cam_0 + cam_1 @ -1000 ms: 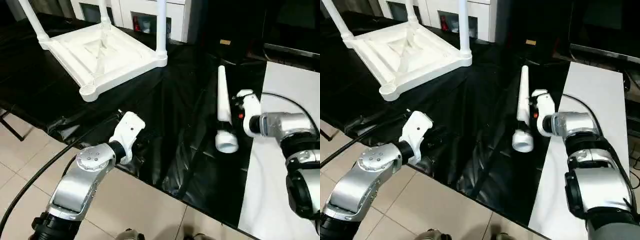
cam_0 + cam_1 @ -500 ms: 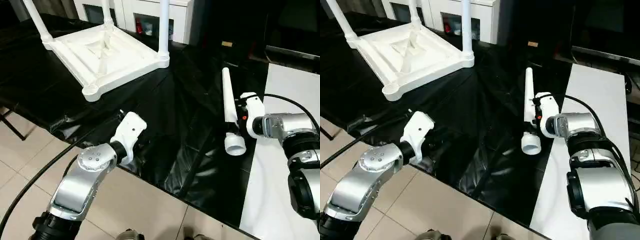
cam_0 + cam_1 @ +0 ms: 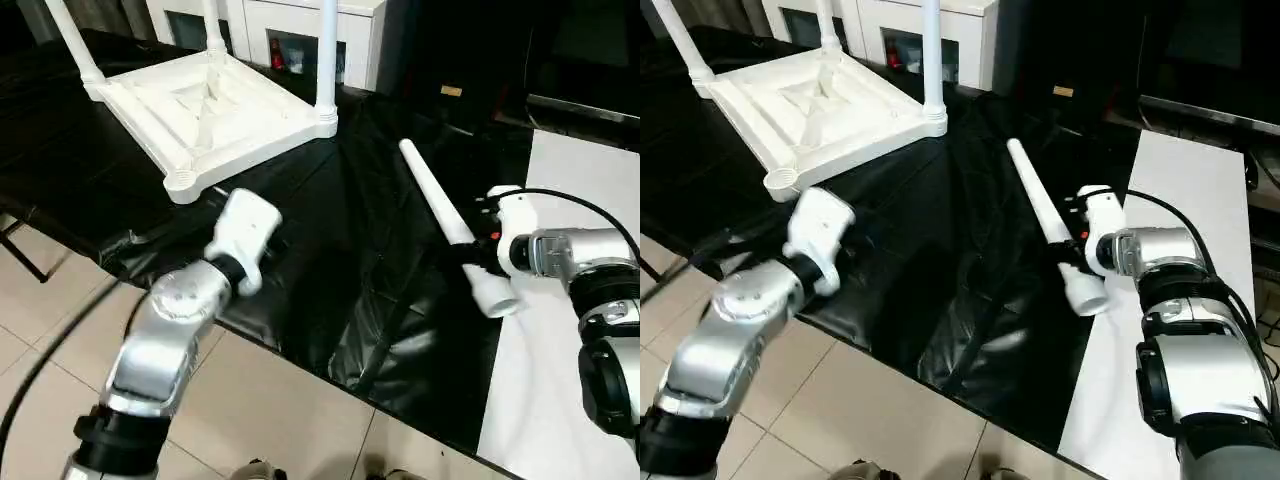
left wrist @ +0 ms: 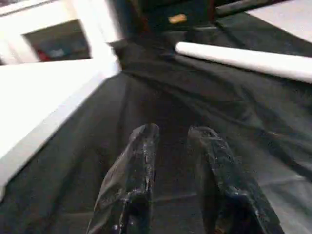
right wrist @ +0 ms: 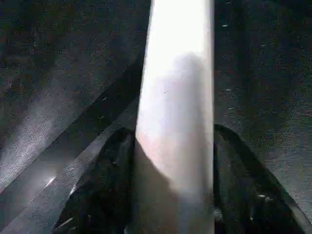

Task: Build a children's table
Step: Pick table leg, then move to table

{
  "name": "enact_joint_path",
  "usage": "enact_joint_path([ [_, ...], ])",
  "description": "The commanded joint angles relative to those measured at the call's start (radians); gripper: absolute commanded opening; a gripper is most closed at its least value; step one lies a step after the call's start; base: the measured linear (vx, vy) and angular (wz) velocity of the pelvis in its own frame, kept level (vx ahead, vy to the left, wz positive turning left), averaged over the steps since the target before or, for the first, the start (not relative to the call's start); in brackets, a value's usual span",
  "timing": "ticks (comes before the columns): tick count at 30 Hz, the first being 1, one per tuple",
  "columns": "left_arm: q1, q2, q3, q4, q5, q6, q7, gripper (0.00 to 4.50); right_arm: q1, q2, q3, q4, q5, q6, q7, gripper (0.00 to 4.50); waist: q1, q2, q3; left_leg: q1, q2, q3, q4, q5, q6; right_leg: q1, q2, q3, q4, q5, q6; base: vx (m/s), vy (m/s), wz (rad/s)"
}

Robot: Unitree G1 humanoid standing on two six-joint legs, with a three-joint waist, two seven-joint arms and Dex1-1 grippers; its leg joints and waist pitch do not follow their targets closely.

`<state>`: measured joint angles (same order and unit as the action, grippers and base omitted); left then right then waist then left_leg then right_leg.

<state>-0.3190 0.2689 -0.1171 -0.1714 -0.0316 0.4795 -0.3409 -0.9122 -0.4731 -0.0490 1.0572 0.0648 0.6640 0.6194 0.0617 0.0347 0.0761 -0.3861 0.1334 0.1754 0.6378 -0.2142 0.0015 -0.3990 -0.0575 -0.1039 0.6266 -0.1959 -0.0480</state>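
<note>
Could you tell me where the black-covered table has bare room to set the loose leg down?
Bare black cover lies between the upturned tabletop and the loose leg at the right gripper. The flat white board beyond that gripper is bare too. It is crowded at the tabletop's near corner, beside the left gripper.

Upturned on the black sheeting at far left — a white plastic tabletop [image 3: 215, 105], ribbed underside showing, three tapered white legs [image 3: 327, 55] standing upright in its corner sockets. Nearest corner socket [image 3: 178, 181] round, open and empty. Well apart to the right — the fourth leg [image 3: 450, 222], a long white tapered tube, narrow end angled toward the tabletop, wide open end near the edge of the sheeting. Seen close in the right wrist view, clamped between two black fingers [image 5: 105, 185] near its thick end.
</note>
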Motion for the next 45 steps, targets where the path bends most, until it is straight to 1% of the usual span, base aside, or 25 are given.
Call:
enact_joint_path([
  [1,-0.01,0.001,0.019,0.006,0.008,-0.013,0.017,1.32,0.021,0.005,-0.02,-0.014,0.019,-0.002,-0.018,1.91,0.003,-0.014,-0.08,0.008,0.1,-0.041,-0.063,-0.051,0.099,0.06,-0.114,0.071,-0.078,-0.156,-0.233,0.0,0.0,0.0],
  [12,-0.02,-0.064,0.081,0.011,-0.007,-0.008,0.112,1.32,0.28,0.095,-0.275,-0.653,0.13,-0.078,-0.271,1.84,0.014,-0.007,-0.086,0.009,0.095,-0.037,-0.062,-0.008,0.124,0.058,-0.126,0.081,-0.07,-0.068,-0.21,0.0,0.0,0.0],
  [14,-0.02,-0.075,0.088,0.023,0.002,-0.01,0.139,1.32,0.385,0.144,-0.284,-0.806,0.104,-0.149,-0.329,1.84,0.033,-0.005,-0.087,-0.001,0.081,-0.037,-0.038,-0.014,0.159,0.074,-0.181,0.106,-0.086,-0.105,-0.254,0.0,0.0,0.0],
  [15,-0.02,-0.077,0.089,0.028,0.006,-0.017,0.145,1.32,0.424,0.156,-0.273,-0.858,0.087,-0.175,-0.344,1.84,0.065,-0.006,-0.081,-0.021,0.086,-0.055,0.019,-0.045,0.149,0.089,-0.267,0.167,-0.127,-0.192,-0.256,0.0,0.0,0.0],
  [17,-0.02,-0.079,0.091,0.033,0.011,-0.017,0.152,1.32,0.462,0.188,-0.283,-0.914,0.09,-0.2,-0.364,1.84,0.072,0.0,-0.082,-0.066,0.086,-0.086,0.076,-0.053,0.12,0.121,-0.32,0.2,-0.135,-0.232,-0.269,0.001,0.074,-0.1],
  [19,-0.032,-0.093,0.109,0.044,0.012,-0.016,0.182,1.32,0.537,0.273,-0.293,-1.017,0.123,-0.178,-0.401,1.84,0.074,0.017,-0.082,-0.075,0.072,-0.117,0.086,-0.026,0.062,0.101,-0.271,0.177,-0.13,-0.233,-0.303,-0.014,0.125,-0.09],
  [21,-0.039,-0.095,0.113,0.048,0.014,-0.025,0.183,1.32,0.574,0.303,-0.269,-1.06,0.112,-0.178,-0.443,1.84,0.064,0.029,-0.083,-0.022,0.048,-0.077,0.008,-0.021,0.044,0.075,-0.135,0.167,-0.117,-0.317,-0.28,-0.038,0.204,-0.14],
  [22,-0.041,-0.095,0.115,0.049,0.013,-0.026,0.184,1.32,0.585,0.318,-0.265,-1.075,0.118,-0.177,-0.458,1.84,0.048,0.04,-0.087,0.073,0.066,-0.019,-0.037,-0.103,0.02,0.001,-0.049,0.157,-0.101,-0.343,-0.193,-0.07,0.239,-0.28],
  [23,-0.042,-0.094,0.116,0.05,0.013,-0.025,0.184,1.32,0.594,0.328,-0.257,-1.087,0.117,-0.179,-0.468,1.84,0.019,0.047,-0.078,0.121,0.066,0.014,-0.07,-0.256,0.015,-0.049,-0.007,0.127,-0.08,-0.354,-0.138,-0.107,0.241,-0.37],
  [26,-0.04,-0.081,0.125,0.058,0.018,-0.024,0.193,1.32,0.613,0.355,-0.222,-1.12,0.102,-0.19,-0.48,1.84,-0.037,0.039,-0.052,0.133,0.091,0.102,-0.129,-0.618,-0.004,-0.088,0.01,0.035,-0.028,-0.41,-0.044,-0.083,0.246,-0.45],
  [28,-0.034,-0.078,0.134,0.055,0.021,-0.03,0.202,1.32,0.613,0.356,-0.203,-1.124,0.084,-0.193,-0.474,1.84,-0.048,0.056,-0.057,0.104,0.122,0.131,-0.171,-0.715,-0.007,-0.046,-0.022,-0.013,0.056,-0.311,-0.025,-0.066,0.223,-0.58],
  [30,-0.023,-0.078,0.151,0.041,0.016,-0.027,0.212,1.32,0.609,0.361,-0.193,-1.126,0.078,-0.193,-0.476,1.84,-0.043,0.009,-0.053,0.109,0.161,0.151,-0.191,-0.747,-0.07,-0.013,-0.069,-0.019,0.079,-0.284,-0.036,-0.06,0.134,-0.66],
  [31,-0.002,-0.077,0.173,0.016,0.007,-0.019,0.218,1.32,0.603,0.364,-0.182,-1.122,0.08,-0.192,-0.476,1.84,-0.043,0.009,-0.053,0.109,0.161,0.151,-0.191,-0.747,-0.07,-0.013,-0.069,-0.019,0.079,-0.284,-0.036,-0.042,0.09,-0.62],
  [32,0.009,-0.078,0.184,0.004,0.001,-0.012,0.22,1.32,0.6,0.363,-0.176,-1.119,0.079,-0.193,-0.476,1.84,-0.008,-0.048,-0.077,0.097,0.053,0.069,0.101,-0.491,-0.054,-0.024,-0.267,0.23,-0.179,-0.758,0.015,0.029,0.129,-0.8],
  [33,0.018,-0.078,0.191,-0.005,-0.004,-0.005,0.22,1.32,0.599,0.361,-0.17,-1.118,0.081,-0.194,-0.479,1.84,-0.004,-0.044,-0.089,0.012,0.039,0.003,0.123,-0.379,-0.019,0.06,-0.304,0.296,-0.16,-0.736,-0.003,0.029,0.129,-0.8],
  [34,0.032,-0.075,0.195,-0.015,0.001,-0.007,0.225,1.32,0.597,0.363,-0.165,-1.116,0.084,-0.191,-0.48,1.84,-0.006,-0.033,-0.075,-0.03,0.006,-0.077,0.14,-0.221,-0.007,0.075,-0.275,0.286,-0.158,-0.858,0.024,0.043,0.137,-0.95],
  [35,0.032,-0.075,0.195,-0.015,0.001,-0.007,0.225,1.32,0.597,0.363,-0.165,-1.116,0.084,-0.191,-0.48,1.84,-0.01,-0.049,-0.071,-0.031,-0.015,-0.091,0.142,-0.205,-0.01,0.062,-0.237,0.288,-0.162,-0.858,0.018,-0.007,0.133,-0.69],
  [36,0.075,-0.073,0.213,-0.054,0.006,0.006,0.238,1.32,0.591,0.364,-0.15,-1.109,0.088,-0.19,-0.472,1.84,-0.014,-0.051,-0.076,-0.008,-0.053,-0.115,0.119,-0.144,-0.01,0.055,-0.15,0.295,-0.163,-0.705,-0.07,-0.007,0.133,-0.69],
  [37,0.086,-0.073,0.218,-0.065,0.008,0.01,0.242,1.32,0.589,0.364,-0.145,-1.107,0.088,-0.189,-0.468,1.84,-0.021,-0.06,-0.073,-0.003,-0.056,-0.116,0.101,-0.126,0.001,0.052,-0.127,0.293,-0.168,-0.683,-0.08,-0.027,0.188,-0.53],
  [39,0.107,-0.077,0.228,-0.089,0.012,0.02,0.256,1.32,0.585,0.366,-0.141,-1.104,0.09,-0.187,-0.463,1.84,-0.04,-0.006,-0.054,0.056,-0.047,-0.114,-0.021,-0.188,0.055,-0.018,-0.014,0.265,-0.169,-0.667,-0.029,-0.039,0.255,-0.53],
  [40,0.107,-0.077,0.228,-0.089,0.012,0.02,0.256,1.32,0.585,0.366,-0.141,-1.104,0.09,-0.187,-0.463,1.84,-0.082,0.024,-0.053,0.104,0.007,-0.106,-0.114,-0.416,0.124,-0.088,0.055,0.159,-0.043,-0.538,-0.001,-0.047,0.279,-0.59],
  [41,0.115,-0.079,0.229,-0.098,0.015,0.022,0.262,1.32,0.582,0.367,-0.14,-1.098,0.091,-0.188,-0.461,1.84,-0.1,0.021,-0.068,0.094,0.052,-0.097,-0.14,-0.424,0.191,-0.083,0.039,0.108,0.038,-0.398,-0.008,-0.058,0.266,-0.61],
  [42,0.12,-0.08,0.23,-0.104,0.017,0.023,0.266,1.32,0.58,0.367,-0.14,-1.093,0.091,-0.189,-0.459,1.84,-0.091,0.026,-0.058,0.093,0.102,-0.063,-0.171,-0.296,0.275,-0.074,-0.008,0.016,0.117,-0.157,-0.066,-0.058,0.266,-0.61],
  [44,0.116,-0.087,0.226,-0.112,0.017,0.026,0.275,1.32,0.57,0.366,-0.136,-1.077,0.096,-0.193,-0.46,1.84,-0.092,-0.011,-0.071,0.142,0.12,-0.027,-0.15,-0.196,0.244,-0.065,-0.05,-0.006,0.084,-0.058,-0.086,-0.033,0.233,-0.56],
  [45,0.114,-0.088,0.225,-0.113,0.016,0.027,0.275,1.32,0.569,0.366,-0.133,-1.077,0.096,-0.195,-0.46,1.84,-0.079,-0.014,-0.066,0.135,0.11,0.008,-0.161,-0.208,0.184,-0.05,-0.069,0.007,0.054,-0.073,-0.098,-0.021,0.211,-0.59],
])
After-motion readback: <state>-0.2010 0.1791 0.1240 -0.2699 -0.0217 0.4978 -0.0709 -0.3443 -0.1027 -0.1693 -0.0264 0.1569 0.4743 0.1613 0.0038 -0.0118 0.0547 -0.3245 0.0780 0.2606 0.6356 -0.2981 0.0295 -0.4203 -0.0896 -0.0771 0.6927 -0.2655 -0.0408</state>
